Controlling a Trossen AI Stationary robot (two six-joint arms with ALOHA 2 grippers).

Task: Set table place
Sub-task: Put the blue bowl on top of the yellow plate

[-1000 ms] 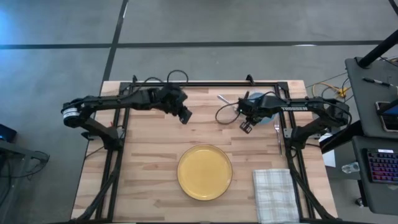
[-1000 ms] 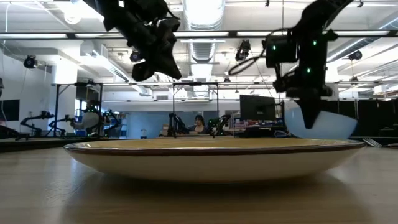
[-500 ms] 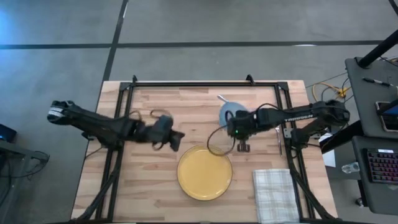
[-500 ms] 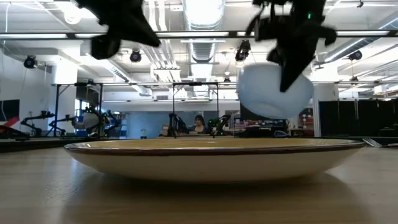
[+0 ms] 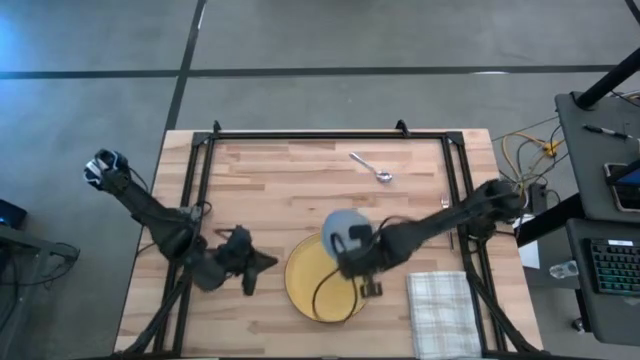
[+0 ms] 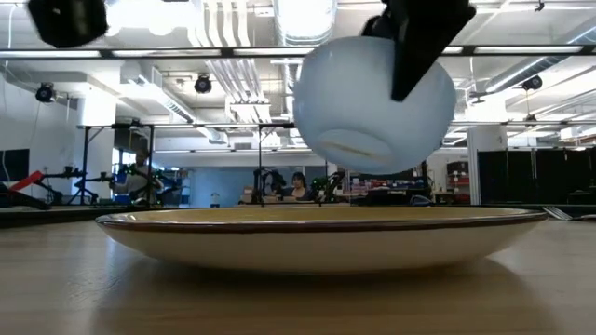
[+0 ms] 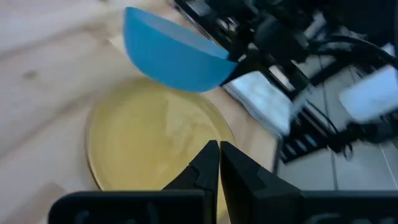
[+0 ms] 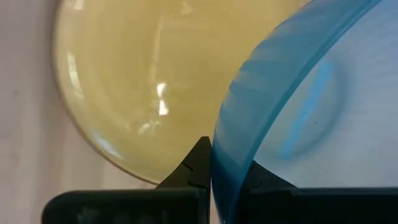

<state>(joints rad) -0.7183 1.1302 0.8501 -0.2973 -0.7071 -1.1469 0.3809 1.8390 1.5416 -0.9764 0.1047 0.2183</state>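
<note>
The small translucent blue plastic-looking bowl (image 5: 343, 232) hangs in the air above the round yellow plate (image 5: 312, 290), over the plate's one-o'clock edge in the high view and clear of it in the low view. It looks light, stiff and smooth-walled, so it is likely to slip or swing if pinched weakly; the thin rim is the sensible place to hold it, and that is where the right gripper (image 8: 214, 168) has it, fingers closed on the wall with one inside and one outside. A gentle, level lowering seems wise, since a hard bowl on a glossy plate may skate. The left gripper (image 7: 219, 163) waits at the plate's nine o'clock, high over the light wooden butcher-block table (image 5: 260, 180), its fingers pressed together and holding nothing. A silver spoon (image 5: 371, 167) lies at twelve o'clock from the plate, well apart, and a pale checked cloth napkin (image 5: 443, 312) lies flat at the plate's three o'clock, near the table's edge.
</note>
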